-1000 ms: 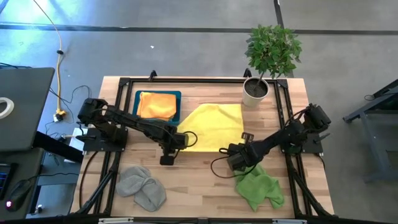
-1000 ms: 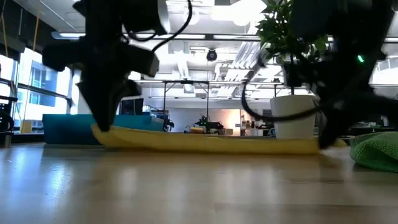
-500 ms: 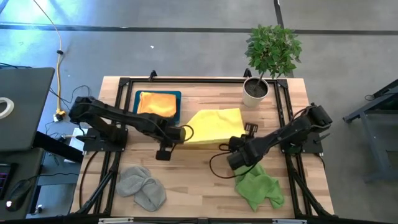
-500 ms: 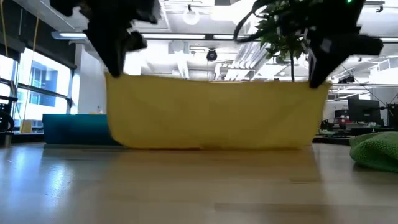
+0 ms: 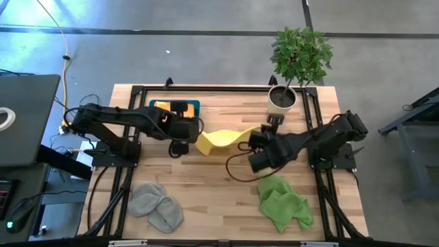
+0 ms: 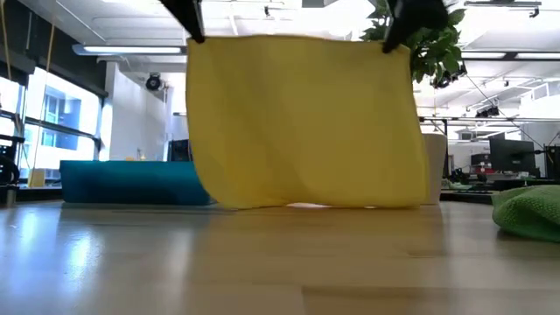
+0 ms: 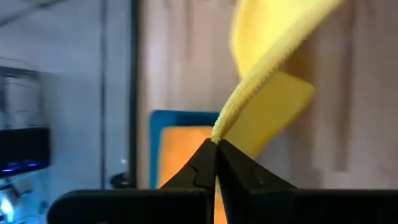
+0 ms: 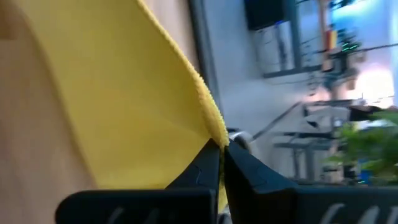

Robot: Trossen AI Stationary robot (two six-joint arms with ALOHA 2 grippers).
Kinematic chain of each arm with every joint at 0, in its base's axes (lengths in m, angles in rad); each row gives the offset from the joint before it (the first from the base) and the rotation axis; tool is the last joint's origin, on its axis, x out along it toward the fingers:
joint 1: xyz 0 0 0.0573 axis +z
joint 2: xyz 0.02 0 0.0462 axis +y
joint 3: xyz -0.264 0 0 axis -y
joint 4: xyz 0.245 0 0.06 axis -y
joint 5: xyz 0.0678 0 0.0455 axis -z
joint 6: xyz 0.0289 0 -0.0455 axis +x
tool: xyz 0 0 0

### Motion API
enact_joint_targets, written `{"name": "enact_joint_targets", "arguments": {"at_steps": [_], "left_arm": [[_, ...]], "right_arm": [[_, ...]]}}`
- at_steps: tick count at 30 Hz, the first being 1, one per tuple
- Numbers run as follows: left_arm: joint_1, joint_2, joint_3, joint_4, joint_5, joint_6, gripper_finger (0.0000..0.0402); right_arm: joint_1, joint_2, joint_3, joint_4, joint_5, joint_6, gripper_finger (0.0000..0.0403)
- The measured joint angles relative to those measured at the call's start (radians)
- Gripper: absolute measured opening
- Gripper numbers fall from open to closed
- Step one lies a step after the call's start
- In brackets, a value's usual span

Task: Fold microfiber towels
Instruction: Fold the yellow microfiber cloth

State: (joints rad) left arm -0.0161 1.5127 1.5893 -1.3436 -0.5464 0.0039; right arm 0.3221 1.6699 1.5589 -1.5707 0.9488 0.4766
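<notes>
A yellow towel (image 6: 306,122) hangs as an upright sheet between my two grippers, over the middle of the table (image 5: 219,185). My left gripper (image 7: 216,149) is shut on its upper left corner. My right gripper (image 8: 221,152) is shut on its upper right corner. From above the towel (image 5: 223,138) shows as a narrow strip between the two grippers. Its lower edge (image 6: 306,205) reaches down to the table top; whether it touches, I cannot tell. My left gripper pinches the towel's upper left corner (image 7: 219,132) between its two fingertips, slanting down from the table's left. The hemmed edge runs away from the tips, and the cloth hangs below them. My right gripper pinches the upper right corner (image 8: 214,134) between its two fingertips, slanting down from the table's right. The top edge between the two corners is nearly straight, and the sheet hangs below it.
A teal tray (image 5: 193,106) with an orange towel (image 5: 159,106) stands at the far left, partly under my left arm. A grey towel (image 5: 156,206) lies near left, a green towel (image 5: 285,206) near right. A potted plant (image 5: 282,99) stands far right.
Both grippers have risen together, shut on the yellow towel's near corners, and have tipped closer to level. The towel lay flat; its near edge went up first. Now it hangs as a full sheet, drawn in from the far side.
</notes>
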Motion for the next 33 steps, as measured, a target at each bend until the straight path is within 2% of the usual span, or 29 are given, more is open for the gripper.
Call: {"name": "enact_joint_targets", "arguments": {"at_steps": [9,13,15,18,23,27,33], "left_arm": [[0.077,-0.002,0.075,-0.003,-0.159,0.093,0.0],[0.095,-0.002,0.105,-0.006,-0.229,0.051,0.0],[0.091,-0.002,0.116,-0.031,-0.212,0.003,0.0],[0.072,-0.003,0.117,-0.098,-0.101,-0.094,0.0],[0.01,-0.003,0.034,-0.118,0.149,-0.233,0.0],[-0.069,-0.001,-0.096,0.007,0.259,-0.237,0.0],[-0.206,0.035,-0.271,0.274,0.402,-0.32,0.0]], "right_arm": [[-0.152,-0.01,0.118,0.0,0.118,-0.231,0.0],[-0.206,-0.01,0.163,-0.001,0.121,-0.253,0.0],[-0.212,-0.01,0.179,0.0,0.108,-0.241,0.0],[-0.189,-0.011,0.186,0.0,-0.007,-0.198,0.0],[-0.107,-0.011,0.074,0.003,-0.32,-0.067,0.0],[-0.017,-0.01,-0.084,0.043,-0.544,-0.003,0.0],[0.105,-0.01,-0.235,0.221,-0.693,0.102,0.0]]}}
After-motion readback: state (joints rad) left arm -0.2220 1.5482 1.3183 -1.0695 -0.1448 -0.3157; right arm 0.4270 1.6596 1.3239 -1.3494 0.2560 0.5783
